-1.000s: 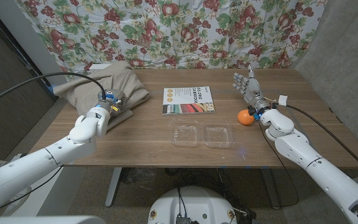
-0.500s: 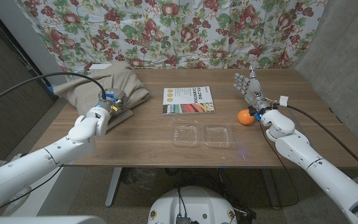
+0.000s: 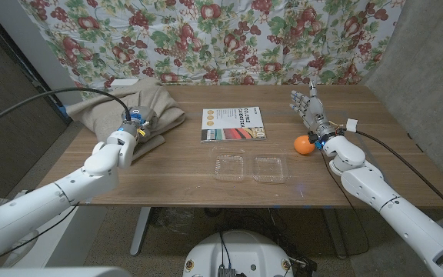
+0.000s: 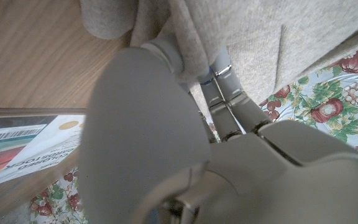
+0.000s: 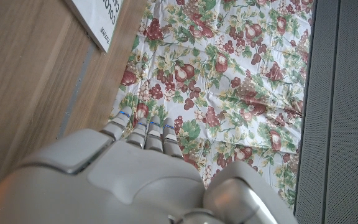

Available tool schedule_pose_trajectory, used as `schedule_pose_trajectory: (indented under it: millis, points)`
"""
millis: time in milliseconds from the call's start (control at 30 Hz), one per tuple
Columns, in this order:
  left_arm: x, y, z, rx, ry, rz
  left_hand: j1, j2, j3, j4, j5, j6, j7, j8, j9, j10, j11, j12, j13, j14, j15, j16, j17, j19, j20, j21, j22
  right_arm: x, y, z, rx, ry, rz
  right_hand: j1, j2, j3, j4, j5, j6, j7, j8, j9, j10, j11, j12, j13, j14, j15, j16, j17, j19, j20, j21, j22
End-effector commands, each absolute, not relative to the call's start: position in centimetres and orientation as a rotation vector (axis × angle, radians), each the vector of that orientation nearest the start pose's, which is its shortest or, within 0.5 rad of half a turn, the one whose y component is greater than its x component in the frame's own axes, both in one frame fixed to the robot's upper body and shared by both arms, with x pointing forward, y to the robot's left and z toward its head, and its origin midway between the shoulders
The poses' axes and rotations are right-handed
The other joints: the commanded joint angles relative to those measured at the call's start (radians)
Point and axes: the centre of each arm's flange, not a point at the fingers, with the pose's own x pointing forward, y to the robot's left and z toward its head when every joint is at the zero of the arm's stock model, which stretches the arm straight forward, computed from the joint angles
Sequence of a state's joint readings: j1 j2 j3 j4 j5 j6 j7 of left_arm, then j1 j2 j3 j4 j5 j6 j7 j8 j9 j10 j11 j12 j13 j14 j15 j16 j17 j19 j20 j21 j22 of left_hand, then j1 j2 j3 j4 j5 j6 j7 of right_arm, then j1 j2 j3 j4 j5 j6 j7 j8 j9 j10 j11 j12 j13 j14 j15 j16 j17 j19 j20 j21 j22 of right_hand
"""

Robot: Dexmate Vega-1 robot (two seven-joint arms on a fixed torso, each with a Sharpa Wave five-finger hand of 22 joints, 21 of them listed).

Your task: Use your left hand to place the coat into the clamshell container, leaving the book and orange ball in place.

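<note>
The beige coat (image 3: 121, 106) lies bunched at the table's far left. My left hand (image 3: 134, 128) sits at its near edge with fingers dug into the cloth. In the left wrist view the coat (image 4: 303, 43) folds between the fingers (image 4: 225, 102) and thumb of my left hand (image 4: 160, 149), so it grips the fabric. The clear clamshell container (image 3: 252, 167) lies open at the front middle, holding nothing. The book (image 3: 233, 124) lies flat behind it. The orange ball (image 3: 304, 144) rests beside my right hand (image 3: 308, 110), which stands with fingers spread upward and holds nothing.
A floral curtain (image 3: 229, 38) hangs behind the table (image 3: 175, 181). A black cable (image 3: 68, 94) arcs over my left arm. The right wrist view shows my right hand (image 5: 129, 174), wood tabletop (image 5: 23, 81) and a book corner (image 5: 98, 18).
</note>
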State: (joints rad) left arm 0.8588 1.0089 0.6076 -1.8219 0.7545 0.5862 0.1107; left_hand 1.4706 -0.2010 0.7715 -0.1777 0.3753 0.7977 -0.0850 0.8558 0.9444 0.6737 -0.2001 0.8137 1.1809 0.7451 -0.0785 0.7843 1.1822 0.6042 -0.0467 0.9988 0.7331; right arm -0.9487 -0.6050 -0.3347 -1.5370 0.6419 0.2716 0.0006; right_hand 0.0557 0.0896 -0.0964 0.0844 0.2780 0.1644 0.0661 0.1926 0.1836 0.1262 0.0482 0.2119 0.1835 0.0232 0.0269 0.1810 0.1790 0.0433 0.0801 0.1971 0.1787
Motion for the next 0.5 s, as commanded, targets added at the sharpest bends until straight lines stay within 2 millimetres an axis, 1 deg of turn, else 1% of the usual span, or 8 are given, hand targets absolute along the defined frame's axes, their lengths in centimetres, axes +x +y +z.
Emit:
schedule_pose_trajectory:
  millis: [33,133,500]
  points:
    - [57.6,33.3,4.0,1.694,-0.461,0.546,0.078,0.075,-0.005,0.0,0.016,0.003,0.009,0.006,0.002,0.002,0.007,0.006,0.0,-0.008,-0.059,0.009,-0.011,0.029,-0.181,-0.016,0.007,60.8,-28.2,-0.9,-0.009,-0.668,0.256,0.01,0.005,0.007,0.001,-0.004,0.007,0.003,0.001,0.001,0.006,-0.003,0.007,0.004,-0.002,0.0,0.005,0.003,0.007,0.004,0.004,0.003]
    - [57.1,32.9,5.0,1.692,-0.491,0.565,0.077,0.074,-0.006,0.0,0.019,0.002,0.011,0.006,0.001,0.005,0.012,0.007,-0.004,-0.005,-0.058,0.013,-0.013,0.032,-0.181,-0.022,0.008,60.8,-28.2,-0.9,-0.007,-0.669,0.254,0.01,0.005,0.007,0.001,-0.004,0.007,0.003,0.001,0.001,0.007,-0.003,0.007,0.004,-0.002,0.0,0.005,0.003,0.007,0.004,0.004,0.004]
    - [55.1,31.6,9.0,1.673,-0.605,0.639,0.074,0.068,-0.009,0.0,0.032,0.005,0.013,0.008,-0.001,0.009,0.012,0.011,-0.009,0.001,-0.061,0.018,-0.032,0.048,-0.181,-0.042,0.014,61.0,-28.0,-0.8,-0.002,-0.676,0.252,0.01,0.005,0.007,0.001,-0.004,0.008,0.003,0.001,0.001,0.006,-0.004,0.007,0.004,-0.001,-0.001,0.005,0.003,0.008,0.004,0.004,0.004]
